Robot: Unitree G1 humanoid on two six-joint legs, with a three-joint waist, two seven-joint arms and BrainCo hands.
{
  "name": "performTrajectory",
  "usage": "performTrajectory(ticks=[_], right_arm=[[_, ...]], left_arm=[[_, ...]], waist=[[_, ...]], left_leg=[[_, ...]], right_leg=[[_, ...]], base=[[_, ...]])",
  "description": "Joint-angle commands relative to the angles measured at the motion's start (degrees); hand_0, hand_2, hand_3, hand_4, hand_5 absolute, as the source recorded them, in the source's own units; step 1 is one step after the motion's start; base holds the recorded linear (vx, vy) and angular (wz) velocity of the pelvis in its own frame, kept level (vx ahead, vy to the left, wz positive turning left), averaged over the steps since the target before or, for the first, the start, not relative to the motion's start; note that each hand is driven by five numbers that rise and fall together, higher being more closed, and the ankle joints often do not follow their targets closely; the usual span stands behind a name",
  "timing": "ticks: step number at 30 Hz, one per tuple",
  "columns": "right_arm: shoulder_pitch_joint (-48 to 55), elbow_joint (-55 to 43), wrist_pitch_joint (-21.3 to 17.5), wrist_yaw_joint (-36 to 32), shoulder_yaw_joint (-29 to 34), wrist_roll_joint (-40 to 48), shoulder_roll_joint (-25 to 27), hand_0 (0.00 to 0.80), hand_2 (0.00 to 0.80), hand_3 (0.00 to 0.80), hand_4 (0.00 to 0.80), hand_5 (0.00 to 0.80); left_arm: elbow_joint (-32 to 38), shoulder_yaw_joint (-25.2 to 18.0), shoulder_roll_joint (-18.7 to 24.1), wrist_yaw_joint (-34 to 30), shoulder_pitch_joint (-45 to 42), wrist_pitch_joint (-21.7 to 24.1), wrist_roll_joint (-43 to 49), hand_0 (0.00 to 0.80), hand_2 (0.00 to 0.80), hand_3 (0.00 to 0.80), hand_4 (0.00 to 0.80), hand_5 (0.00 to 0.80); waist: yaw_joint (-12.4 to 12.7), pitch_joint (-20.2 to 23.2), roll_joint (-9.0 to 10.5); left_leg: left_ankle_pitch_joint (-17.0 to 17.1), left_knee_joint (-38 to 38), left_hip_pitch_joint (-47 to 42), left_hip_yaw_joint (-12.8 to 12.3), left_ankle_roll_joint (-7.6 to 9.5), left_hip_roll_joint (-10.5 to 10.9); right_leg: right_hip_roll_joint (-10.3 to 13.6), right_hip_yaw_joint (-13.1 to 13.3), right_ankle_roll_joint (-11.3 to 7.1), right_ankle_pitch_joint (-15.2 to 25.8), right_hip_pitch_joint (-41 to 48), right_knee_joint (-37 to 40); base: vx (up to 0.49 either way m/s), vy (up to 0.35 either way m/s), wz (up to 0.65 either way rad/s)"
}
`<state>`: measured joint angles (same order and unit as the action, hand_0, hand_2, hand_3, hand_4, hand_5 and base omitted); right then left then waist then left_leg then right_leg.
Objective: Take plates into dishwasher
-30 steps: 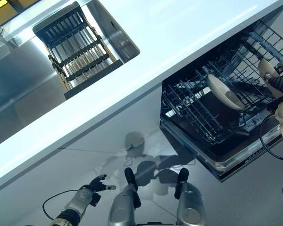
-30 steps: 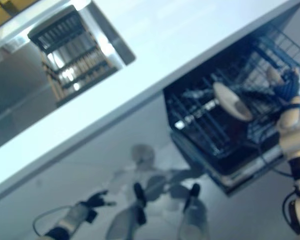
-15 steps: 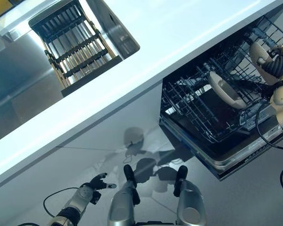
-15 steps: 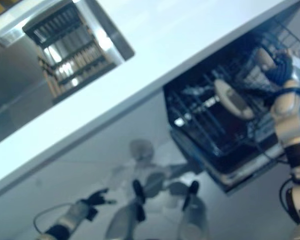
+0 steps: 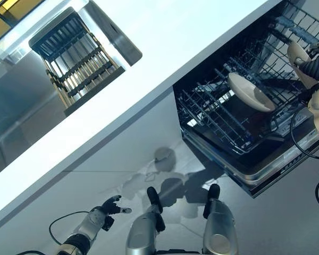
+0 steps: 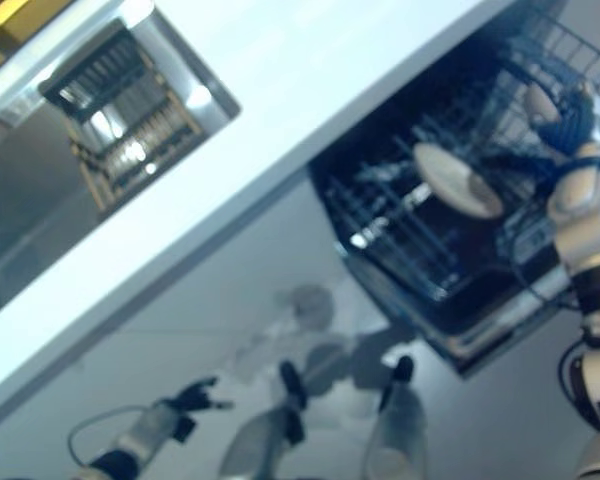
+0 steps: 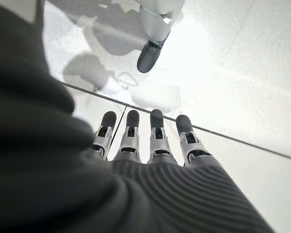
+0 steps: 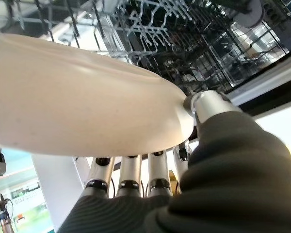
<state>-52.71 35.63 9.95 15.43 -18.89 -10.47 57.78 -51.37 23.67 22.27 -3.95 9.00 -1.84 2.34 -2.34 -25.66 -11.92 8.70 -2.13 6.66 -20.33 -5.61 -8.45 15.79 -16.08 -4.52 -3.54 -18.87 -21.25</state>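
Observation:
The dishwasher's pulled-out wire rack [image 5: 212,114] shows at the right, under the white counter. One cream plate [image 5: 250,91] stands tilted in the rack's middle. My right hand [image 5: 315,69] is over the rack's far right side, shut on a second cream plate [image 5: 296,53]. In the right wrist view that plate [image 8: 87,97] covers the left and middle of the frame, with the thumb [image 8: 208,104] on its rim and the fingers [image 8: 131,177] under it, above the rack's tines. My left hand [image 5: 109,210] hangs low by the floor, open and empty, its fingers [image 7: 155,138] straight.
A white counter [image 5: 149,64] runs diagonally across the view. A steel sink [image 5: 21,117] at the upper left holds a dark drying rack [image 5: 77,61]. The open dishwasher door [image 5: 266,172] juts out below the wire rack. Grey floor lies below.
The right hand has barely moved its plate over the rack. The whole view has shifted slightly. The left hand has stayed put.

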Motion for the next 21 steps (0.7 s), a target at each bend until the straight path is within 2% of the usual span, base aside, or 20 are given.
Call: performTrajectory(ticks=[1, 10, 11, 21], right_arm=[[-8.08, -0.20, -2.04, 1.19, -3.72, -0.15, 3.70, 0.800, 0.800, 0.800, 0.800, 0.800], [-7.12, 0.01, -1.38, 0.04, -4.24, -0.84, 1.52, 0.800, 0.800, 0.800, 0.800, 0.800], [-7.16, 0.19, -1.42, -0.19, -4.37, -1.04, 1.33, 0.800, 0.800, 0.800, 0.800, 0.800], [-9.01, 0.56, -3.05, -0.86, -6.23, -2.29, -0.31, 0.800, 0.800, 0.800, 0.800, 0.800]], left_arm=[[0.30, 3.89, -0.08, 0.39, 0.25, 0.65, -2.66, 0.000, 0.000, 0.000, 0.000, 0.000], [0.80, 5.55, -0.43, -0.47, 1.28, 1.22, -2.51, 0.000, 0.000, 0.000, 0.000, 0.000], [0.74, 5.77, -0.44, -0.47, 1.23, 1.53, -2.42, 0.000, 0.000, 0.000, 0.000, 0.000], [1.22, 6.51, -0.41, -0.62, 1.87, 1.63, -2.50, 0.000, 0.000, 0.000, 0.000, 0.000]], waist=[[0.84, 1.35, -0.33], [0.35, 0.22, -1.47], [0.22, 0.30, -1.19], [0.84, -0.19, -1.29]], left_leg=[[1.88, 0.54, 1.99, 3.06, -4.02, -5.03], [1.88, 0.15, 2.10, 2.92, -3.81, -4.38], [1.14, -0.17, 1.37, 3.34, -4.29, -3.79], [1.11, -0.30, 1.76, 3.59, -4.19, -3.57]], right_leg=[[1.53, 0.95, 0.26, -4.91, -0.62, -5.77], [1.75, 1.52, 0.42, -5.12, -1.37, -6.01], [2.19, 2.02, -0.21, -6.45, -0.97, -6.36], [2.09, 1.56, -0.07, -6.14, -1.06, -5.76]], base=[[-0.035, 0.046, 0.01], [-0.005, 0.008, -0.01], [0.047, -0.005, -0.01], [0.005, -0.001, 0.00]])
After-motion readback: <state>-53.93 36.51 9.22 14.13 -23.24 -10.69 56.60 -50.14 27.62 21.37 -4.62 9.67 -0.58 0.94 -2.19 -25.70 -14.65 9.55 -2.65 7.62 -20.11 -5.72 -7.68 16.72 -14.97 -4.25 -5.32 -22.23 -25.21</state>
